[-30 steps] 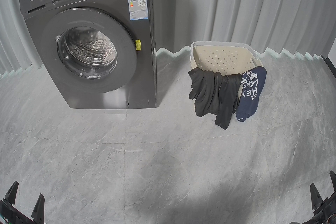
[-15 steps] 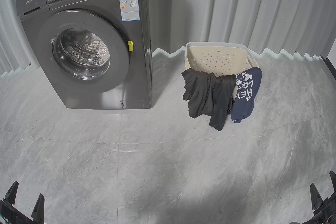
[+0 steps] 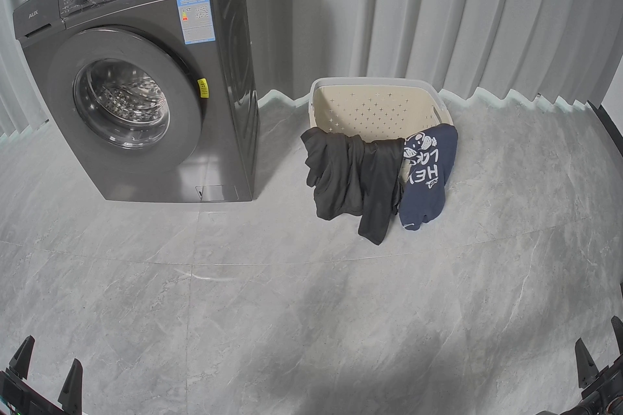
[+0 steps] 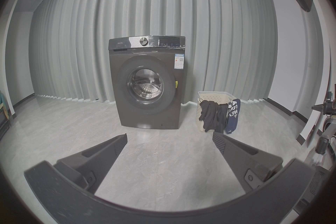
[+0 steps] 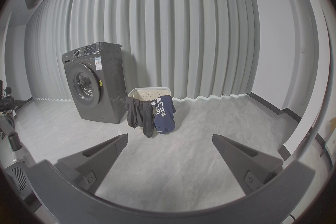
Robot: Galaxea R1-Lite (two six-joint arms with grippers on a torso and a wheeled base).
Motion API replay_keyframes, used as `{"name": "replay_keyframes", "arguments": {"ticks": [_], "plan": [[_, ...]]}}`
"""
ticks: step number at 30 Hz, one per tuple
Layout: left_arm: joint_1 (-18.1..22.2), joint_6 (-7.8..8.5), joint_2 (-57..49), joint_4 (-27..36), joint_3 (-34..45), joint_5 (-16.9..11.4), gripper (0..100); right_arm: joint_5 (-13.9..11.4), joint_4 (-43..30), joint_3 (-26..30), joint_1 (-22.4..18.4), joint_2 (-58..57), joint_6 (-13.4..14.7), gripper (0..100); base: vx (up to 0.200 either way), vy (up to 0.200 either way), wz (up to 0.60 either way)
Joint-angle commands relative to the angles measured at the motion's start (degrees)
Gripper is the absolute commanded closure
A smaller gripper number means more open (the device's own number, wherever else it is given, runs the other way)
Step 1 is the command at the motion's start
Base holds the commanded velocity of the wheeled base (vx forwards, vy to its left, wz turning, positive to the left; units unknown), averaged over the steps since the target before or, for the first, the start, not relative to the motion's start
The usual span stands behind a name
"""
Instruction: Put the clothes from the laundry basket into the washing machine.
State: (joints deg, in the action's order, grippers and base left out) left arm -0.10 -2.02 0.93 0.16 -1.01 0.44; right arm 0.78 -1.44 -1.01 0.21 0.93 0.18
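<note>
We hold the left gripper (image 4: 169,137) and right gripper (image 5: 169,137) low, fingers spread and empty, well short of the laundry basket (image 3: 376,84) beside the washing machine (image 3: 220,111), whose front rim offers the draped black garment (image 3: 350,183) and navy shirt (image 3: 428,183) for an easy grab.

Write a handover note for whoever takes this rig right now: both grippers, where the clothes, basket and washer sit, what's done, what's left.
Left gripper: open, empty, low above the floor. Right gripper: same.
Laundry basket stands on the floor beside the washing machine, whose door looks shut.
Black garment and navy printed garment hang over the basket's front rim.
Done: nothing loaded.
Left: drive closer, open the door, move both garments into the drum.
</note>
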Motion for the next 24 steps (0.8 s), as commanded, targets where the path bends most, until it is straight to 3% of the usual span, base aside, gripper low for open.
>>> {"name": "replay_keyframes", "arguments": {"ticks": [1, 10, 16, 24], "plan": [[0.0, -0.09, -0.7, 0.0, 0.9, 0.0, 0, 0.0, 0.0, 0.4, 0.1, -0.4, 0.0, 0, 0.000, 0.000, 0.00], [0.0, -0.09, -0.6, 0.0, 0.9, 0.0, 0, -0.1, 0.0, 0.4, 0.1, -0.4, 0.0, 0, 0.000, 0.000, 0.00], [0.0, -0.09, -0.6, 0.0, 0.9, 0.0, 0, -0.1, 0.0, 0.4, 0.1, -0.4, 0.0, 0, 0.000, -0.200, 0.00], [0.0, -0.17, -0.6, 0.0, 0.9, 0.0, 0, -0.1, 0.0, 0.4, 0.0, -0.4, 0.0, 0, 0.000, 0.000, 0.00]]}}
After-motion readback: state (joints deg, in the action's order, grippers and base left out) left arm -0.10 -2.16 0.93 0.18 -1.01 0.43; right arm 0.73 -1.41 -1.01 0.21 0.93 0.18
